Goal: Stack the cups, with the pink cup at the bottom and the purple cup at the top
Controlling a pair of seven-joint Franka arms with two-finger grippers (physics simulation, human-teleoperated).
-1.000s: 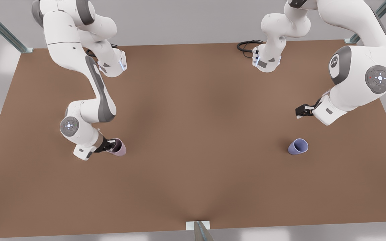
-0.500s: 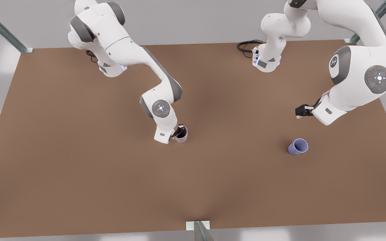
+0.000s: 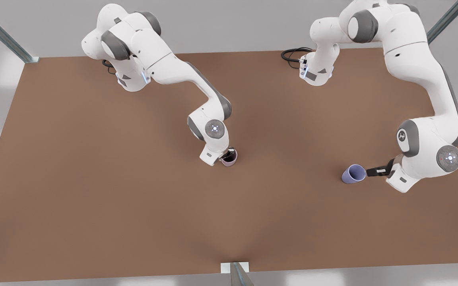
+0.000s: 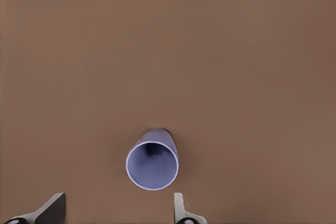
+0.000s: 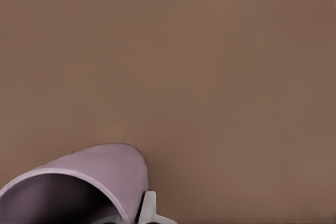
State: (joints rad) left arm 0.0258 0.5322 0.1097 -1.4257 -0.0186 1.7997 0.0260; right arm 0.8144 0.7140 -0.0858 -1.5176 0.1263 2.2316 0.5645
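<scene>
My right pincer [image 3: 227, 154] pinches the rim of the pink cup [image 3: 229, 158] near the middle of the front view, one finger [image 5: 148, 209] outside its wall. My left pincer [image 3: 369, 172] hangs spread just beside the purple cup [image 3: 353, 174], which sits on the brown desk [image 3: 94, 198] at the front view's right, mouth up.

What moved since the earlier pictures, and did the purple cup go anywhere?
The right pincer, shut on the pink cup, carried it from near the front view's left side toward the table's middle. The left pincer came down from farther back and now sits open right beside the purple cup without holding it. The purple cup stayed exactly where it was.
</scene>
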